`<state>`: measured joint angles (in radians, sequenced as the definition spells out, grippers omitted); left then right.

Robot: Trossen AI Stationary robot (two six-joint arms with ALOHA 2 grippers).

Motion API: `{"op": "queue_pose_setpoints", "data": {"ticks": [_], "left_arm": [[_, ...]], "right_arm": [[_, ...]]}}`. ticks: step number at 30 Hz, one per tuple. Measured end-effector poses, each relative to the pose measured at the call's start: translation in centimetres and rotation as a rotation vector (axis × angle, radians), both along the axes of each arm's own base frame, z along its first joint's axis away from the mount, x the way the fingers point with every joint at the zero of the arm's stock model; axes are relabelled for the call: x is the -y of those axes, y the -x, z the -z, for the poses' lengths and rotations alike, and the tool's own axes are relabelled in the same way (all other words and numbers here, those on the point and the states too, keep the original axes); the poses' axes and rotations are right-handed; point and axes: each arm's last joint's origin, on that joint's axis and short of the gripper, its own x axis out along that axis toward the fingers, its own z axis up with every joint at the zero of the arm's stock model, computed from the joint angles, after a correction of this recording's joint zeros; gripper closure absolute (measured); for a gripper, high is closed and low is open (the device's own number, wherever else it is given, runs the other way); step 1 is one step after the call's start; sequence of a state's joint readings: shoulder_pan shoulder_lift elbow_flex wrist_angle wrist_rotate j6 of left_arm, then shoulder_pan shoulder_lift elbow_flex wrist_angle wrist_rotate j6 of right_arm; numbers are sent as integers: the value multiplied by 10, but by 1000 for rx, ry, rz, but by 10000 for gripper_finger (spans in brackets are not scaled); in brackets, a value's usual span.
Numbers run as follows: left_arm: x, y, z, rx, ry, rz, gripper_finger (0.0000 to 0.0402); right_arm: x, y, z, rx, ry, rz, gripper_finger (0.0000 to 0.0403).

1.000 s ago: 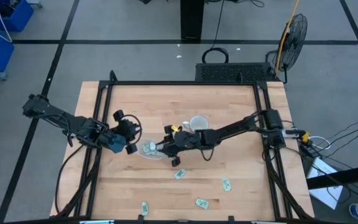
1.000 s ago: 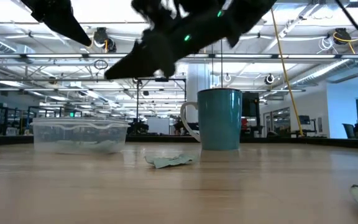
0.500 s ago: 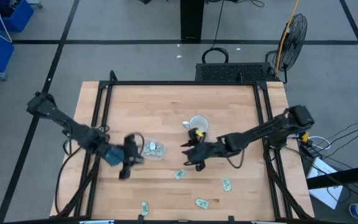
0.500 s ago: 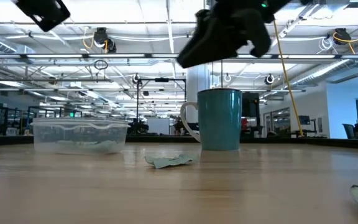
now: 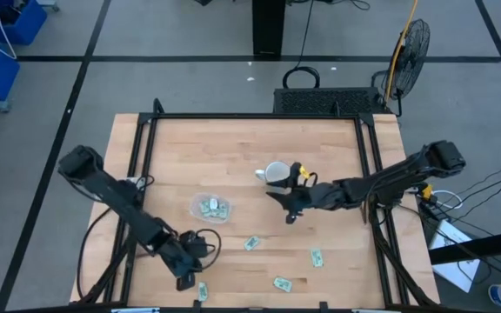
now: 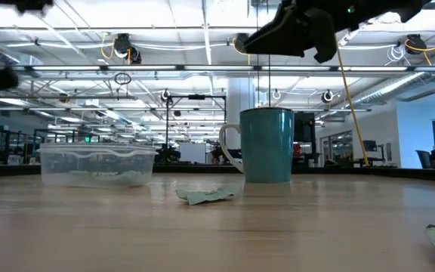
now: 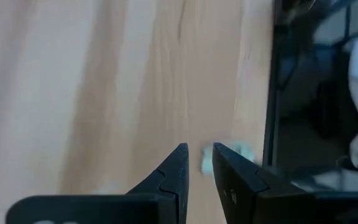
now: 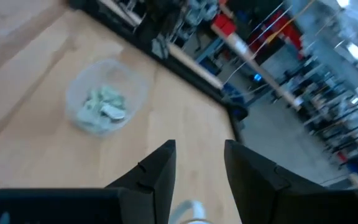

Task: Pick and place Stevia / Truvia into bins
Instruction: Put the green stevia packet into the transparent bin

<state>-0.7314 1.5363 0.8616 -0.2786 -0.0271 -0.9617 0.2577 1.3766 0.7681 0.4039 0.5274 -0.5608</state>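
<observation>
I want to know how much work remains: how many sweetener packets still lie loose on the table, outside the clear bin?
4 loose packets: one near the table's middle, one to its right, one near the front edge, one by the left gripper. Others lie in the bin.

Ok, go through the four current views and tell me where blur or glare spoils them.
High view: sharp and evenly lit, the clear bin easy to read. Low view: bright ceiling lights behind, so the right end effector is a dark silhouette; the mug stays crisp. Left wrist view: smeared, the packet past the fingers just a pale blob. Right wrist view: soft, the room beyond streaked.
</observation>
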Motion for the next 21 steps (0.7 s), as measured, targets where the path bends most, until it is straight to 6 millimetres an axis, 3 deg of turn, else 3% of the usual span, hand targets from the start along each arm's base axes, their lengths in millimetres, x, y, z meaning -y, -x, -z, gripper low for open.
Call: {"op": "queue_pose_setpoints", "data": {"ticks": [4,9,16,21], "left_arm": [[11,-6,20,-120,116,6,325],[23,-14,35,-149,215,52,311],[18,-10,45,-188,110,58,261],[17,-10,45,-160,73,41,253]], "right_arm": [[10,4,-13,87,9,21,270],[23,3,-23,150,43,59,270],[37,1,-29,196,71,74,270],[38,0,-31,219,60,13,270]]}}
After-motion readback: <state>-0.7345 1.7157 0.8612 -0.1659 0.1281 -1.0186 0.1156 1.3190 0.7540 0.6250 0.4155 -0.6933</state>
